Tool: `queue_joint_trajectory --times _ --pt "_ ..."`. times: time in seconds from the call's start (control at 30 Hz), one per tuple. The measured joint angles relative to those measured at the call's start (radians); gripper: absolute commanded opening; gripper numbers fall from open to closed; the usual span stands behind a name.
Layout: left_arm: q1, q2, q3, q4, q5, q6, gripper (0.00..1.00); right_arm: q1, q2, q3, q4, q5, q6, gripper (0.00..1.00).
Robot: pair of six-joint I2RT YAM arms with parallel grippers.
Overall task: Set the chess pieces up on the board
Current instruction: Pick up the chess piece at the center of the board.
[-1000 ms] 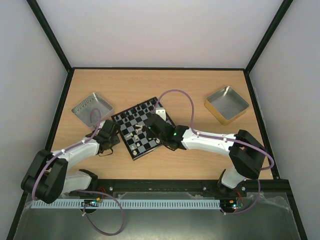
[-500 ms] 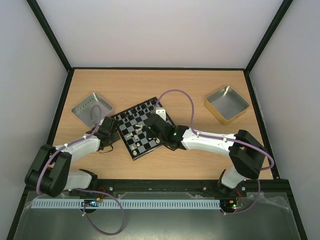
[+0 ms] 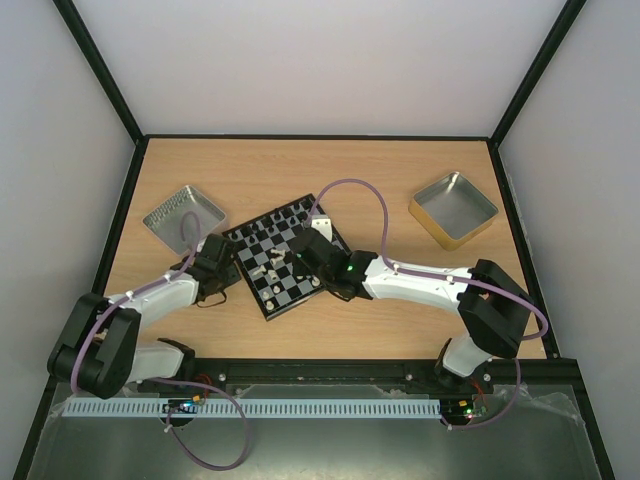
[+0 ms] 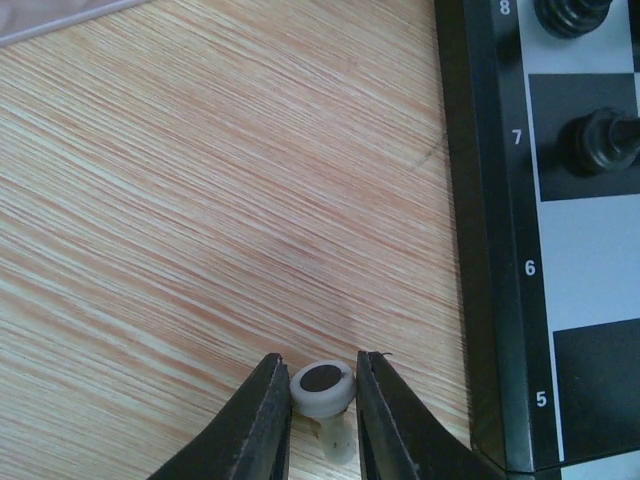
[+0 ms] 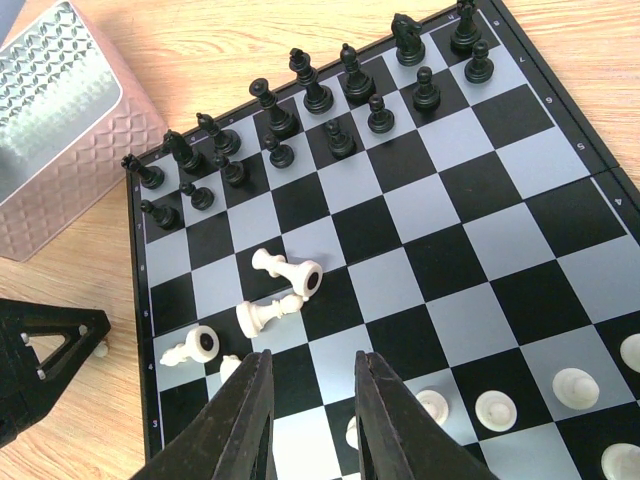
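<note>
Left arm has drawn in and forward over the last second; the right arm has not shifted.

Top view: left gripper (image 3: 218, 268) sits low on the table (image 3: 400, 170) just beside the board's (image 3: 283, 293) left edge. Right gripper (image 3: 300, 265) hangs over the middle of the board.

Left wrist view: left gripper (image 4: 318, 372) has narrowed onto a cream piece (image 4: 322, 388). Both fingers press its sides. The piece lies on the wood, base with its dark pad facing the camera, just beside the board border (image 4: 480, 250) near rank 5. Judgement: grip made, lift not yet begun.

Right wrist view: right gripper (image 5: 310, 360) is part-open with nothing between the jaws, board squares and part of a cream piece showing through the gap. Black pieces (image 5: 330, 110) stand in two rows at the far side. Three toppled cream pieces (image 5: 285, 272) lie on the squares ahead of the fingers. A few cream pawns (image 5: 495, 408) stand upright at the near side.

Judgement: black looks set, cream roughly half done. The stray off-board piece is now secured, so it should go next to the cream home ranks.
</note>
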Motion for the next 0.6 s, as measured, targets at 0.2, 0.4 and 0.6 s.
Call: queue_joint_trajectory --times 0.2,0.4,0.6 --pt "0.0 -0.001 -0.007 0.015 -0.004 0.0 0.17 0.0 0.0 0.0 0.002 -0.001 0.0 0.22" --pt "0.0 -0.05 -0.032 0.009 0.019 -0.004 0.17 0.0 -0.007 -0.022 0.029 -0.008 0.001 0.23" --pt "0.0 -0.233 -0.047 -0.019 0.117 -0.057 0.17 0.0 -0.071 -0.121 0.134 -0.071 0.003 0.33"
